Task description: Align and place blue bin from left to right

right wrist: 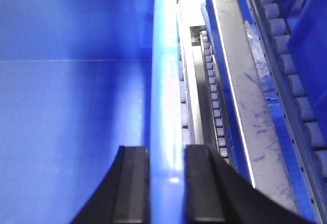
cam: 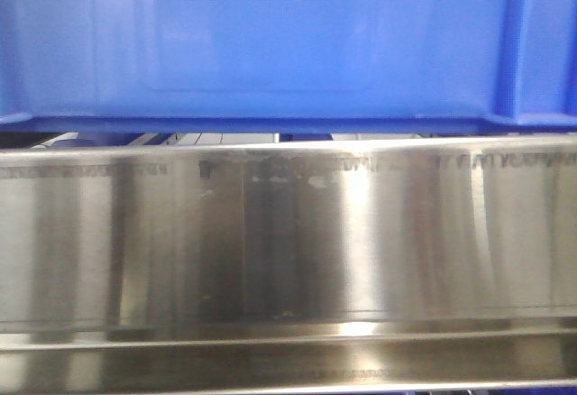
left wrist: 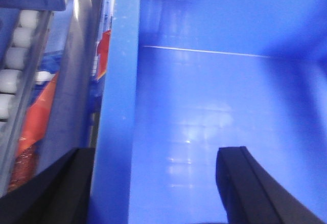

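Nearest stood the steel rail (cam: 288, 260); above it, the blue bin (cam: 270, 43) filled the view. The right gripper (right wrist: 167, 183) was clenched on its right wall — one finger inside, one outside. The left gripper (left wrist: 153, 183) straddled the left wall, spread wide. Beyond lay conveyor rollers (right wrist: 212, 96).

Both the left end effector (left wrist: 153, 183) and right end effector (right wrist: 166, 188) have matte black, flat, tapering fingers.

No legible text anywhere I look. Steel rail (cam: 288, 233) in front of me carries a band of stamped or reflected characters along its upper edge, too blurred to read. Blue bin (cam: 270, 34) wall shows no label
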Available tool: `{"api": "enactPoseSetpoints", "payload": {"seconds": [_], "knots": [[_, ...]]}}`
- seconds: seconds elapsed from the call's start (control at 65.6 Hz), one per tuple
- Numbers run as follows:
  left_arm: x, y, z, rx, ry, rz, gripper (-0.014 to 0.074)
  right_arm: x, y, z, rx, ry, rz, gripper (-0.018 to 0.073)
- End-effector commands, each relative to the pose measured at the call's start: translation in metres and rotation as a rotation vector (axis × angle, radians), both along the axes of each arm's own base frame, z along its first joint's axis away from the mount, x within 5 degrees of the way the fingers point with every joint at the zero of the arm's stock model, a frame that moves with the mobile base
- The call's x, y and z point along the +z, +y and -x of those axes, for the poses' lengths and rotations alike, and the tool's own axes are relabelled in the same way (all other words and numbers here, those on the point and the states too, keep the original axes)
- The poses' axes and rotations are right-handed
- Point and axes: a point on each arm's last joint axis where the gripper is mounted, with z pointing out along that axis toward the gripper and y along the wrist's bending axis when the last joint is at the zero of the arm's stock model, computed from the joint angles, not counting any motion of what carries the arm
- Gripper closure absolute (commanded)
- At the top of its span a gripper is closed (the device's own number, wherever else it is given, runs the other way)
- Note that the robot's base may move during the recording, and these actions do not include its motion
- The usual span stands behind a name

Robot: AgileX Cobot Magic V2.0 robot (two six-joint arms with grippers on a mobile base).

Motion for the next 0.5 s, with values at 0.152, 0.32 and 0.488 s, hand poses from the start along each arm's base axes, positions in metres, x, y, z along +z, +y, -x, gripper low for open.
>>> {"api": "enactPoseSetpoints", "payload": {"seconds": [0.152,0.32,0.488], "knots": [[0.017,-0.007,0.004,-0.041,-0.084,0.063,0.0223,0.014,0.005,0.002,0.033,-0.075,-0.061,0.0126],[0.025,-0.003,0.005,-0.024,-0.106,0.030,0.0223,0.025,0.002,0.004,0.024,-0.082,-0.069,0.0126],[0.030,0.002,0.006,-0.002,-0.107,-0.009,0.0223,0.040,0.000,0.006,0.023,-0.114,-0.081,0.0126]]}}
